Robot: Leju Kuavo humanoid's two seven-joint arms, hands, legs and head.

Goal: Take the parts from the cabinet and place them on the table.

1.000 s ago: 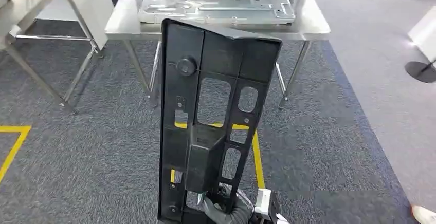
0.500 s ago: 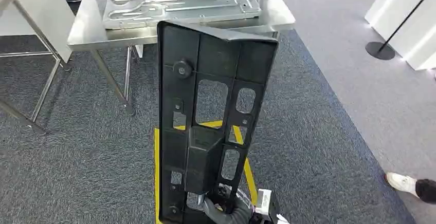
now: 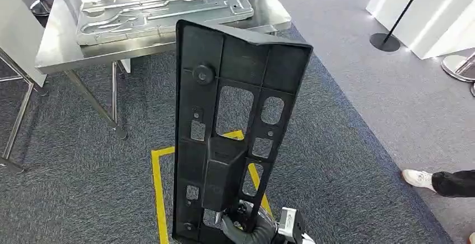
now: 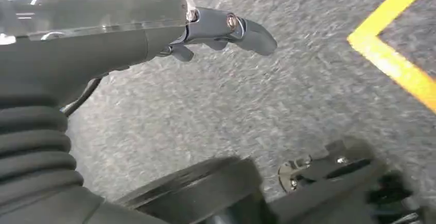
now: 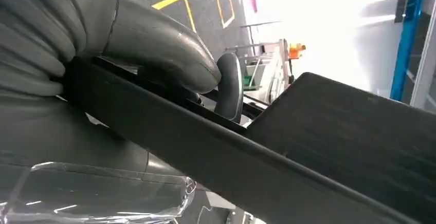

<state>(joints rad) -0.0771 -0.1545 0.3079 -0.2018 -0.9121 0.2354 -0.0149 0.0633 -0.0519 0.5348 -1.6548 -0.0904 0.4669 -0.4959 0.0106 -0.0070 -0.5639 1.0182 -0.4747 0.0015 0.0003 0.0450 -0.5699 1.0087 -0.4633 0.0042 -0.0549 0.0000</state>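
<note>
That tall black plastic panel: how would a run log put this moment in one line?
right robot hand: holds tall black plastic panel upright | left robot hand: empty | steel table: ahead, carrying embossed metal plate

Industrial workshop or demonstration floor: grey carpet (image 3: 347,143) marked with yellow floor tape (image 3: 158,193), a stainless steel table (image 3: 56,54) far left bearing a stamped metal panel (image 3: 162,12), stanchion base (image 3: 385,42) far right.
</note>
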